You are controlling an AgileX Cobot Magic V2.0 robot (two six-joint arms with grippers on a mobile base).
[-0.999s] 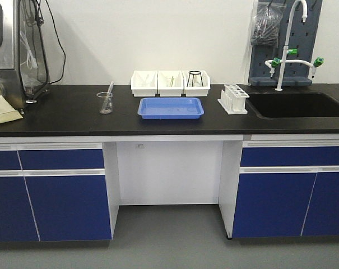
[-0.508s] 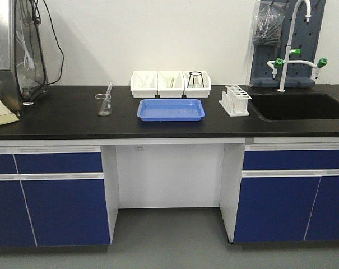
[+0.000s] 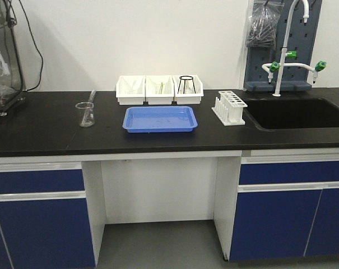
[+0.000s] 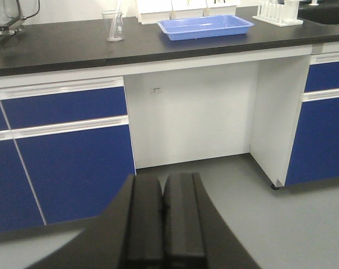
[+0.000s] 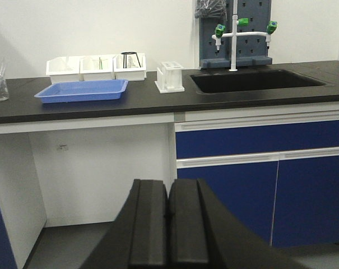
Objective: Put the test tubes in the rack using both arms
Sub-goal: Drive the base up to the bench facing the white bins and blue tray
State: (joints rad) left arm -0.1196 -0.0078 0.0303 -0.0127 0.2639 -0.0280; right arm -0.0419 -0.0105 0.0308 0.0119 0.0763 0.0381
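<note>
The white rack [image 3: 229,107] stands on the black counter [image 3: 40,131] between the blue tray and the sink. It also shows in the left wrist view [image 4: 278,12] and the right wrist view [image 5: 170,77]. Slim clear things lie in the three white bins [image 3: 159,89]; they are too small to tell as test tubes. My left gripper [image 4: 162,182] is shut and empty, held up and pointing nearly level, far in front of the counter. My right gripper [image 5: 168,185] is shut and empty, also well short of the counter.
A blue tray [image 3: 159,119] lies in front of the bins. A clear beaker [image 3: 86,114] with a rod stands to the left. A black sink [image 3: 295,114] with a white faucet [image 3: 281,61] is to the right. Blue cabinets [image 3: 281,224] flank a knee gap under the counter.
The front view has shifted: the counter and everything on it slid left and slightly down in the frame. Nothing on the counter has moved relative to the rest.
</note>
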